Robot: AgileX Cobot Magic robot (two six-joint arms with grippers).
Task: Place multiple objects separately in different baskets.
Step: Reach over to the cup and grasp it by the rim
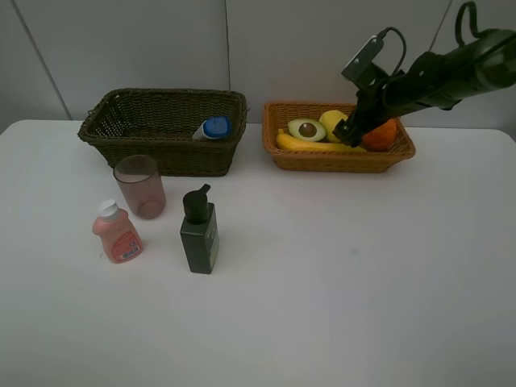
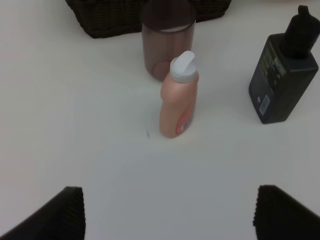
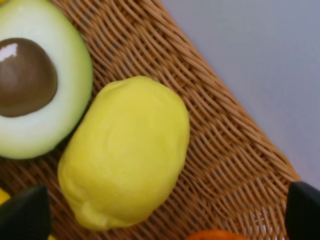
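Note:
In the exterior high view the light orange-brown basket (image 1: 339, 160) holds a halved avocado (image 1: 306, 129), a yellow lemon (image 1: 332, 121), a banana (image 1: 310, 146) and an orange (image 1: 380, 135). My right gripper (image 1: 351, 133) hangs open just over the lemon (image 3: 125, 155), beside the avocado (image 3: 35, 80), holding nothing. The dark basket (image 1: 161, 95) contains the white blue-capped bottle (image 1: 211, 128). On the table stand the pinkish cup (image 1: 140, 186), the small pink bottle (image 1: 118, 232) and the dark green pump bottle (image 1: 199, 230). My left gripper (image 2: 167, 215) is open, short of the pink bottle (image 2: 178, 97).
Both baskets sit along the table's far edge near the grey wall. In the left wrist view the cup (image 2: 167, 42) stands right behind the pink bottle, and the pump bottle (image 2: 284, 75) is off to one side. White table surface spreads in front of the bottles.

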